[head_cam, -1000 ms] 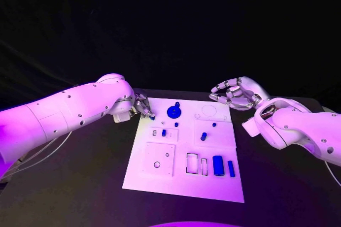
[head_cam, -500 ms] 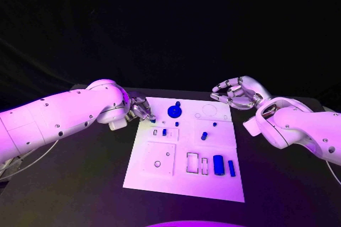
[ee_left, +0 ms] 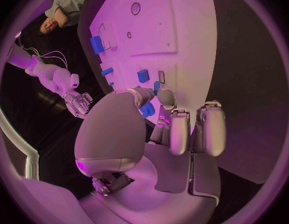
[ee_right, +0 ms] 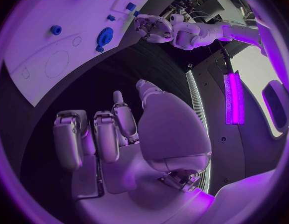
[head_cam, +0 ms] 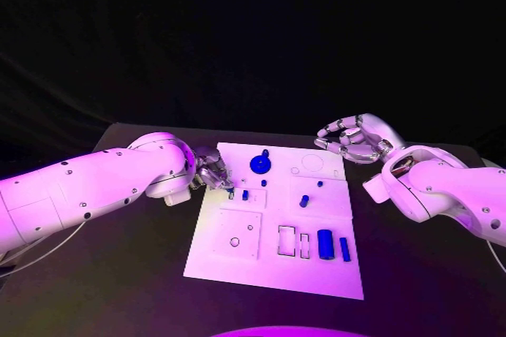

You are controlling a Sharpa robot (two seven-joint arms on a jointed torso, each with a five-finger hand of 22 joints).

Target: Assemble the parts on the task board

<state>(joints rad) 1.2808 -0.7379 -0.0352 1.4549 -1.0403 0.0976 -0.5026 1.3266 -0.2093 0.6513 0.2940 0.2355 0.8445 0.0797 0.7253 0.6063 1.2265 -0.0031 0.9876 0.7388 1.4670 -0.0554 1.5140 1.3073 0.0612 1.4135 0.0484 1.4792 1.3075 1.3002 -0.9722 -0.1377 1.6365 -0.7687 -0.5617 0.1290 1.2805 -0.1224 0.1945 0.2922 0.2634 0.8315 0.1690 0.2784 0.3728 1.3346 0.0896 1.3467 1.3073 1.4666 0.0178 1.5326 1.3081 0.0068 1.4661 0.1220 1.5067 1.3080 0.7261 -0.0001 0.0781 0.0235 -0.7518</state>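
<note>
The white task board [head_cam: 238, 267] lies in the middle of the black table. On it are a blue gear [head_cam: 258, 164], several small blue pegs such as one [head_cam: 303, 201], and a blue cylinder [head_cam: 325, 243] beside a blue bar [head_cam: 345, 248] near the front right. My left hand [head_cam: 211, 172] hovers at the board's left edge and pinches a small blue part [ee_left: 146, 109] between thumb and a finger, close to a peg [head_cam: 245, 195]. My right hand [head_cam: 351, 139] hangs above the board's far right corner, loosely curled and holding nothing.
Empty recesses [head_cam: 286, 240] sit beside the cylinder, and a square plate outline [head_cam: 236, 235] marks the board's front left. Bare black table [head_cam: 116, 278] lies on both sides of the board. My left forearm [head_cam: 95, 187] reaches over the table's left part.
My left hand has moved nearer along the board's left edge, carrying the small blue part with it. The right hand has stayed where it was.
</note>
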